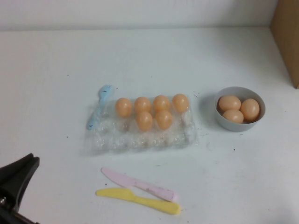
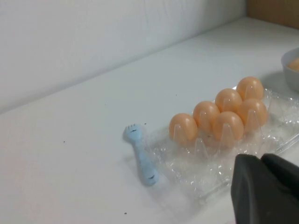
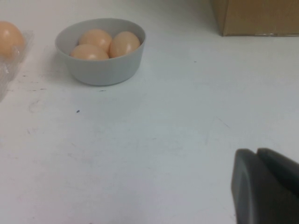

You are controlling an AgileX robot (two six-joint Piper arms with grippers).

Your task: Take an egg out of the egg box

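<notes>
The clear plastic egg box (image 1: 140,140) lies at the table's middle. Several orange-tan eggs (image 1: 144,120) sit in its far cups; its near cups are bare. In the left wrist view the egg box (image 2: 196,163) and its eggs (image 2: 183,127) show just beyond my left gripper (image 2: 261,157). My left gripper (image 1: 33,160) is shut and empty, high over the table's front left, well apart from the box. My right gripper (image 3: 256,151) is shut and empty, over bare table; it does not show in the high view.
A grey bowl (image 1: 224,120) with three eggs stands right of the box; it also shows in the right wrist view (image 3: 105,70). A blue toy fork (image 1: 99,106) lies at the box's left end. A pink knife (image 1: 140,184) and a yellow knife (image 1: 140,199) lie in front. A cardboard box (image 1: 287,37) stands at the back right.
</notes>
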